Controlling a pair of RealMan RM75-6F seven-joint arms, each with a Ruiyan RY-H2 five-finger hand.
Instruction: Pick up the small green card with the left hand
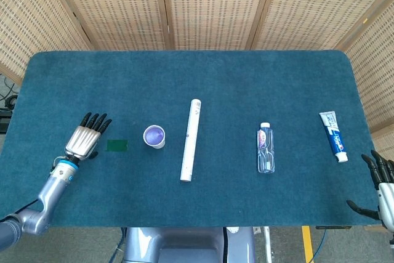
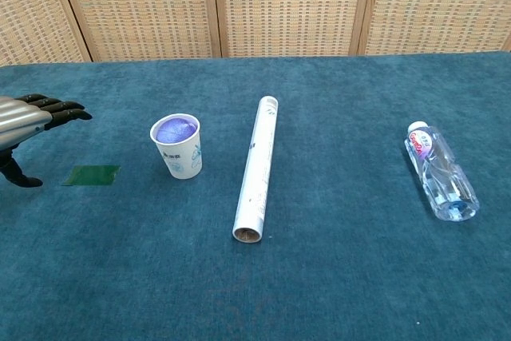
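The small green card (image 1: 116, 145) lies flat on the blue cloth, left of a paper cup; it also shows in the chest view as the green card (image 2: 91, 175). My left hand (image 1: 87, 138) hovers open just left of the card, fingers straight and pointing away from me, not touching it. The chest view catches that left hand (image 2: 32, 116) at the left edge, above and left of the card, thumb hanging down. My right hand (image 1: 383, 184) is open at the table's front right corner, holding nothing.
A paper cup (image 1: 154, 136) with a purple inside stands right of the card. Further right lie a white tube (image 1: 191, 140), a clear water bottle (image 1: 265, 148) and a toothpaste tube (image 1: 333, 135). Wicker screens stand behind the table.
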